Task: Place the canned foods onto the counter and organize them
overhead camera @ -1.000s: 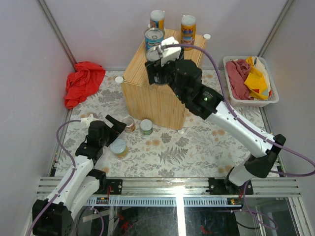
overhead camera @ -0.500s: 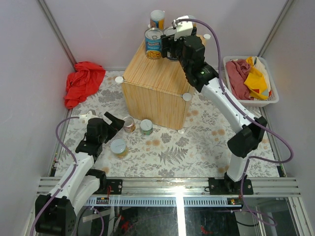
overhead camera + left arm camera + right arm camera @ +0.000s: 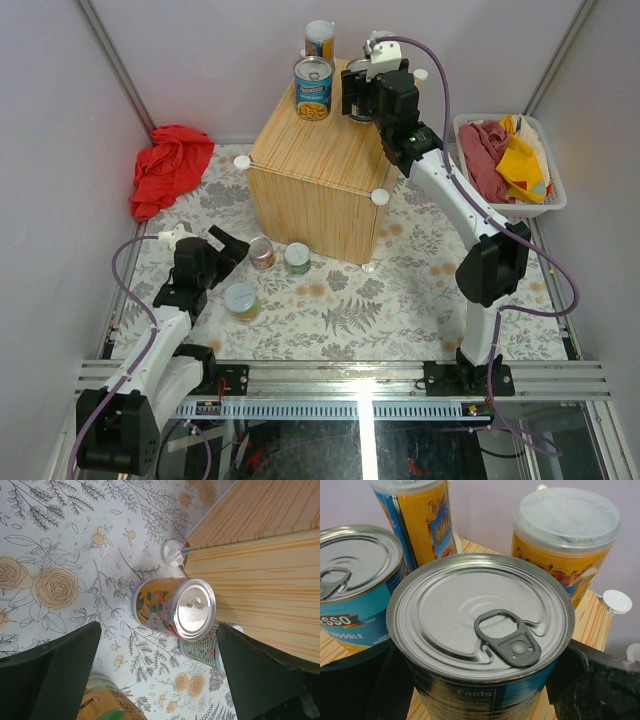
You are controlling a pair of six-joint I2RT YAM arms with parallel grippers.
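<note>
**Wooden counter (image 3: 315, 150) holds four cans, three more sit on the mat**

A red cloth (image 3: 168, 170) lies left of the counter by the wall. A white basket (image 3: 508, 210) of rags sits to its right, and a floral mat (image 3: 400, 300) covers the table.

The right gripper (image 3: 358, 95) reaches over the counter's back right corner. Its jaws are clamped on the second wide blue can (image 3: 480, 630), one finger on each flank. I cannot tell whether that can's base rests on the wood. The first wide blue can (image 3: 313, 88) stands close on its left. Behind are the left tall can (image 3: 422, 515) and the right tall can (image 3: 565, 535), both orange-blue. The wrist hides the right tall can from the top camera.

The left gripper (image 3: 226, 246) hovers low over the mat, jaws spread wide and empty. It faces a peach-labelled short can (image 3: 172, 610). A green-labelled short can (image 3: 199, 649) stands just beside that one, partly hidden behind it and near the counter's front wall. A third short can (image 3: 241, 301) sits nearer the arm's base.

A second ago the right gripper held its can over the counter's front left part, just beside the first wide blue can. It has since carried it back and to the right. The left arm and the short cans have hardly shifted.

Count: seven cans, made up of two tall, two wide and three short. There are also two grippers, one basket and one cloth.
</note>
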